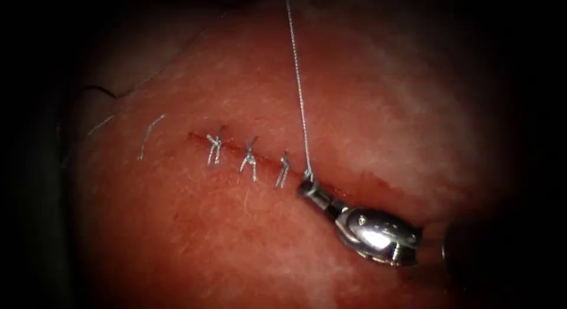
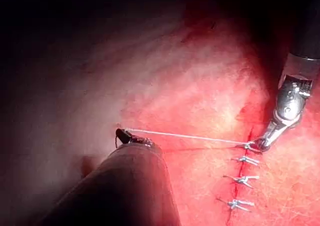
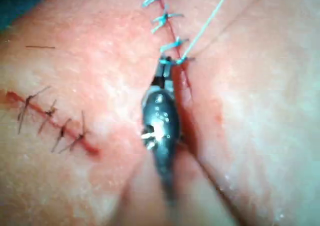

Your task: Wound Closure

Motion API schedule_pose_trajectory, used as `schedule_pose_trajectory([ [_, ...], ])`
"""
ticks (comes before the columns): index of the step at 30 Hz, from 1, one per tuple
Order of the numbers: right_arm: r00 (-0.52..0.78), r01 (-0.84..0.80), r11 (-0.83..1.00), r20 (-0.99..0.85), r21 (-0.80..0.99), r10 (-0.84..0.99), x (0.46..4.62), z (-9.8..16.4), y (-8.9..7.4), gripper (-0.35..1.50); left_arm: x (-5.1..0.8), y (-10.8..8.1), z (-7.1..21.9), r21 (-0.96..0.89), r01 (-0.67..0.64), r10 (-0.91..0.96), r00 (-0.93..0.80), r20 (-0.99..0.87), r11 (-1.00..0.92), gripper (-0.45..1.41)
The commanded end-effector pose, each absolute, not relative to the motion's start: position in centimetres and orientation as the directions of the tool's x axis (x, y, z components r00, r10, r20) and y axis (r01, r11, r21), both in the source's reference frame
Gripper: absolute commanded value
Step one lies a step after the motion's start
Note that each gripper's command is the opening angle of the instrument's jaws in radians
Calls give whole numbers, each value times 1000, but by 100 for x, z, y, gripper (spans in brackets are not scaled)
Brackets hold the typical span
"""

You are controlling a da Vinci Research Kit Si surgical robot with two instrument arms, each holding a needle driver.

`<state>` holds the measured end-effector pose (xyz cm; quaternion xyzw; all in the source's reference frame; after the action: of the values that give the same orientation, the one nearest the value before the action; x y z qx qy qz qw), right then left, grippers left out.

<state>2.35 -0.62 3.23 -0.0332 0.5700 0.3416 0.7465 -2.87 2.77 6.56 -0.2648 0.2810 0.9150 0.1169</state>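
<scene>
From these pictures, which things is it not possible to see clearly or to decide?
- Needle: not made out; the thread runs out past the endoscope view's top edge.
- Left tool: its tip is at the thread's end in the left wrist view; its dark shaft covers the grip.
- Fourth stitch: its knot is too small to tell.

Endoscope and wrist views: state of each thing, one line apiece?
Right arm's steel end effector: shut on thread at the cut.
Left arm's dark end effector: shut on thread's far end.
Thin pale thread: taut between them.
Red cut in tissue: three knotted stitches; open rightward.
</scene>
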Motion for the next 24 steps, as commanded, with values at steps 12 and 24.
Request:
schedule_pose_trajectory([
  [12,191,-495,843,-920,211,343,246,318,-90,-35,-283,310,684,478,-390,74,-829,-554,-787,-45],
  [24,234,-459,878,-936,132,263,254,313,-104,-35,-277,332,699,529,-363,55,-859,-509,-767,-45],
])
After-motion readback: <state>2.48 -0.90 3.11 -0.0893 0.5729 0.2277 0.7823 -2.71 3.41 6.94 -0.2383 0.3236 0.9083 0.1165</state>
